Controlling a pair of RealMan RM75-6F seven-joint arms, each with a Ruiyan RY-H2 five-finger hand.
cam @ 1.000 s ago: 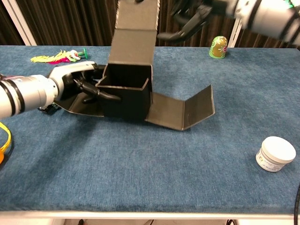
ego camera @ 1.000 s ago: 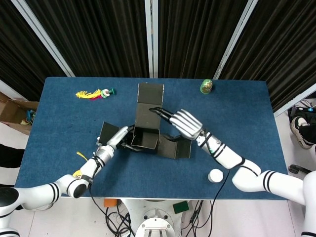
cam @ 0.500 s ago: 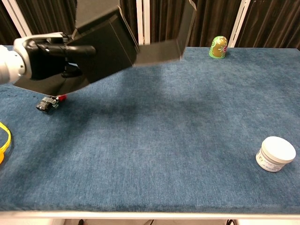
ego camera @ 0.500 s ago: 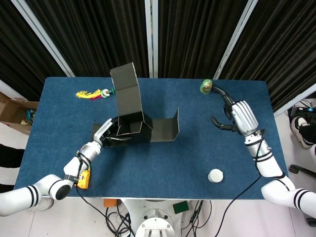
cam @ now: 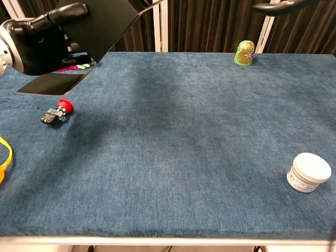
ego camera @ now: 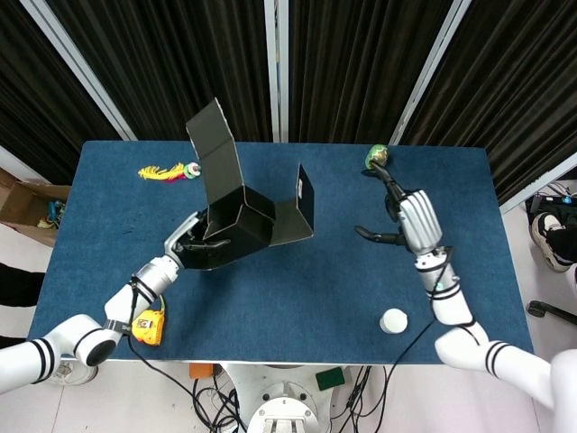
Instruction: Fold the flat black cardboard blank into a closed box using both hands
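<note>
While our left hand (ego camera: 185, 245) holds the half-folded black box (ego camera: 236, 225) up off the counter (ego camera: 297, 298) on the left side, so its flaps hang free, our right hand (ego camera: 410, 221) moves on the right, fingers spread, holding nothing.

In the chest view, the top edge cuts off most of the black cardboard box (cam: 100, 23), and we see only fingertips of the right hand (cam: 278, 5) there. The box hides much of our left hand (ego camera: 185, 245) from above. A yellow strap (cam: 4, 157) runs off the left edge.
</note>
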